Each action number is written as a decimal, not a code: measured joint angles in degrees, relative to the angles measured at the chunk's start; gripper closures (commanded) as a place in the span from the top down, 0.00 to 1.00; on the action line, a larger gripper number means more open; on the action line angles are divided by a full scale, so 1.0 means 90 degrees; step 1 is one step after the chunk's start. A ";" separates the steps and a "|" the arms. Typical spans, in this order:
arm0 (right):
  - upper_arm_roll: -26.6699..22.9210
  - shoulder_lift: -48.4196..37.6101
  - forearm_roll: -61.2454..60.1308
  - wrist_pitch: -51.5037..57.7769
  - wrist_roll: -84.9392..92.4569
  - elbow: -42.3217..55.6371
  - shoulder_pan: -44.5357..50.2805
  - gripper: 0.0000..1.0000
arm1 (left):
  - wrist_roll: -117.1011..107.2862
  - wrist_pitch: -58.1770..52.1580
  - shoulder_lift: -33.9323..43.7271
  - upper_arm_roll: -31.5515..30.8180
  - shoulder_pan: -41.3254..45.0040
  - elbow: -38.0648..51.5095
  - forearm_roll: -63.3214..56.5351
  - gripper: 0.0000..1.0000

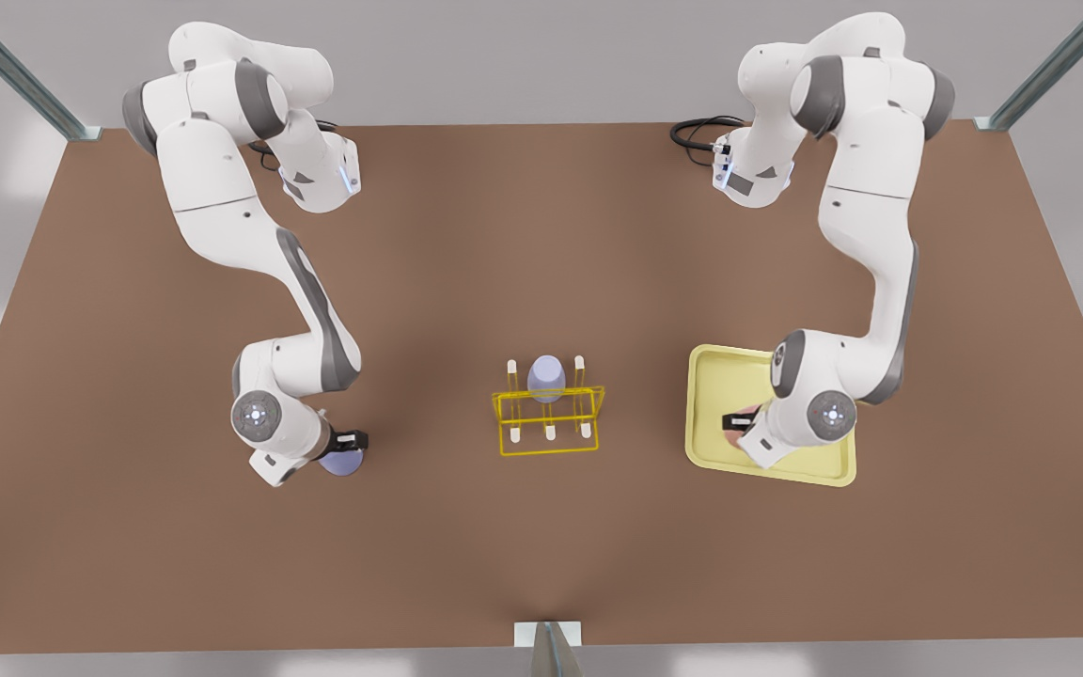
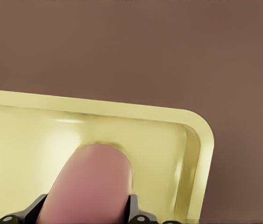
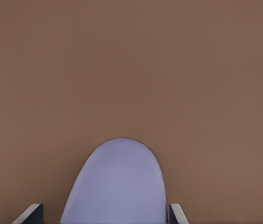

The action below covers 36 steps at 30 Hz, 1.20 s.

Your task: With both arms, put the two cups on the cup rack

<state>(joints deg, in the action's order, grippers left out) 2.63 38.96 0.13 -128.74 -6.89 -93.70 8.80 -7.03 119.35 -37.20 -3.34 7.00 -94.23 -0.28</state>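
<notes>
Worktop (image 1: 541, 244) is showing as a flat, matt brown surface, no grain, no sheen. Tray (image 1: 720, 395) is looking like smooth pale-yellow plastic, its raised rim catching soft highlights in the left wrist view. Pink cup (image 2: 92, 186) is reading as smooth and satin, faintly lit along its rounded end. Lavender-blue cup (image 3: 117, 186) is appearing matt and even, no gloss. Cup rack (image 1: 548, 418) is presenting as thin bright-yellow wire with white tips. Arm shells (image 1: 222, 179) are shining like glossy white plastic, with grey matt joint sections. Corner posts (image 1: 15, 70) are glinting like brushed metal.
</notes>
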 measured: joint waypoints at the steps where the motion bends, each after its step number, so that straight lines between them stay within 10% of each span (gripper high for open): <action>1: 0.0000 0.0014 -0.0001 -0.0020 -0.0008 -0.0001 0.0004 1.00 | -0.0003 -0.0079 0.0053 0.0000 0.0002 0.0002 0.0001 0.83; 15: 0.0000 0.0056 -0.0015 -0.0145 -0.0063 -0.0199 -0.0001 1.00 | -0.0954 -0.1605 -0.0463 -0.1290 0.0052 0.3100 0.0798 0.83; 20: 0.0000 0.0052 -0.0023 -0.0137 -0.0043 -0.0205 -0.0001 0.82 | -0.1350 -0.1411 -0.0697 -0.1682 0.0388 0.3301 0.1381 0.83; 36: 0.0743 -0.0553 -0.0639 -0.0115 0.0042 -0.0084 -0.0100 0.82 | -0.2234 -0.1146 -0.1133 -0.1449 0.1038 0.3315 0.1491 0.83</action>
<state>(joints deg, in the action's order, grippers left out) 9.33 33.99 -5.62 -129.77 -6.51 -94.46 7.90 -27.13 109.04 -47.40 -16.38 16.34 -64.39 13.14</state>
